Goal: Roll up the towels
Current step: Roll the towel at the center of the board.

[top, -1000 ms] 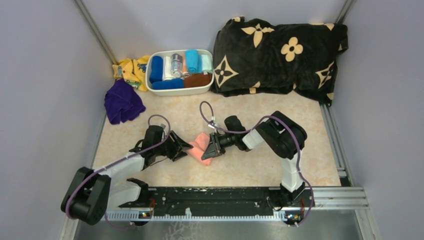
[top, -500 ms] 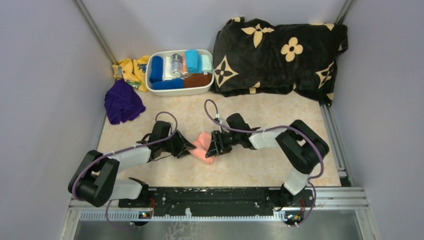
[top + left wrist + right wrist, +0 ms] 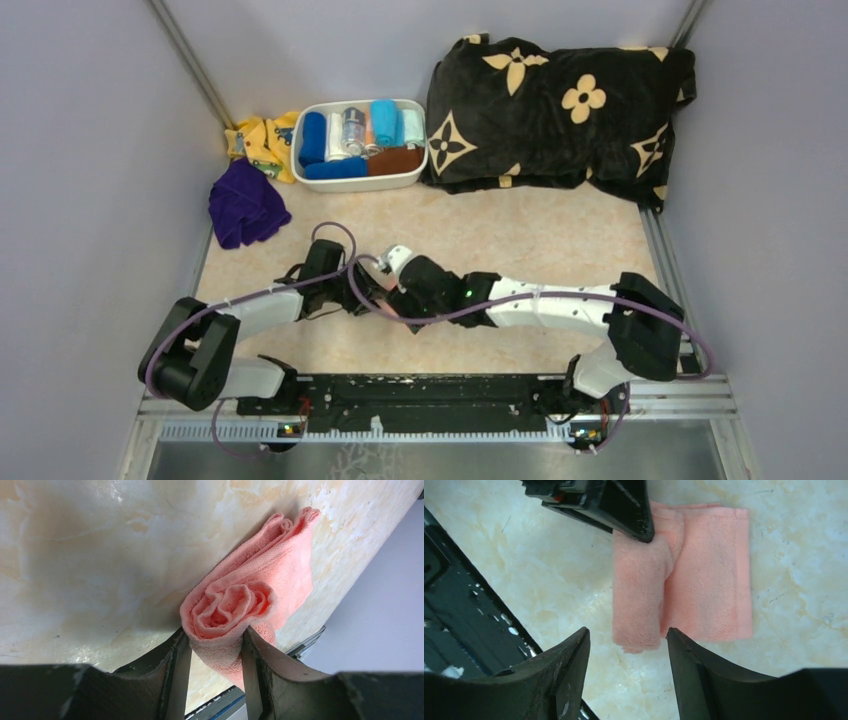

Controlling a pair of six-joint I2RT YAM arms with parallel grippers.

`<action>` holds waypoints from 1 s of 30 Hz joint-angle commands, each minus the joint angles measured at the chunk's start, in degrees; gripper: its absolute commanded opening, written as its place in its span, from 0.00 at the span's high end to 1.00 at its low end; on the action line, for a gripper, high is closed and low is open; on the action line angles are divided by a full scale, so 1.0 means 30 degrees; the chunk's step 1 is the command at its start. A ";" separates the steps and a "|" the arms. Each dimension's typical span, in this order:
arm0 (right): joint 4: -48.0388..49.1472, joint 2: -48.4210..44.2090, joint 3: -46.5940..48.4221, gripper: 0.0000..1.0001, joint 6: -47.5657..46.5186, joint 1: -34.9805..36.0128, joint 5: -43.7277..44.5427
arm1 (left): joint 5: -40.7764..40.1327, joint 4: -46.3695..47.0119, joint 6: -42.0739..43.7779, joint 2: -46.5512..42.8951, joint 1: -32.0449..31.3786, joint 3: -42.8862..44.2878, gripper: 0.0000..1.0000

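Note:
The salmon pink towel (image 3: pixel 240 600) lies on the marbled tabletop, partly rolled: a roll (image 3: pixel 639 600) along one side and a flat part (image 3: pixel 711 580) beside it. My left gripper (image 3: pixel 215 635) is shut on one end of the roll, its spiral showing between the fingers. My right gripper (image 3: pixel 628 632) hovers open over the roll's other end, touching nothing. In the top view the right wrist (image 3: pixel 430 285) covers most of this towel, with the left gripper (image 3: pixel 360 295) just to its left. The purple towel (image 3: pixel 243 205) lies crumpled at the far left.
A white bin (image 3: pixel 355 184) of rolled cloths stands at the back. A yellow patterned cloth (image 3: pixel 260 140) lies left of it and a big black flowered blanket (image 3: pixel 560 110) right of it. The black base rail (image 3: pixel 420 395) runs along the near edge.
My right gripper has opened and let go of the pink towel, and has risen and turned above it. My left gripper has closed on the roll's end.

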 commanded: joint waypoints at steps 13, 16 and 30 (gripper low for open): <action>-0.0773 0.6627 0.2320 0.47 -0.2427 0.3451 0.7213 | -0.1170 -0.1591 0.0626 0.0843 -0.0096 0.0150 0.52; -0.0730 0.7185 0.1868 0.48 -0.2421 0.3411 0.7036 | -0.1162 -0.1478 0.0728 0.0959 -0.0094 0.0257 0.51; 0.1578 0.5368 0.0150 1.00 -0.1078 -0.0019 -0.3486 | -0.1597 -0.1467 0.1824 -0.1182 0.1161 0.1033 0.30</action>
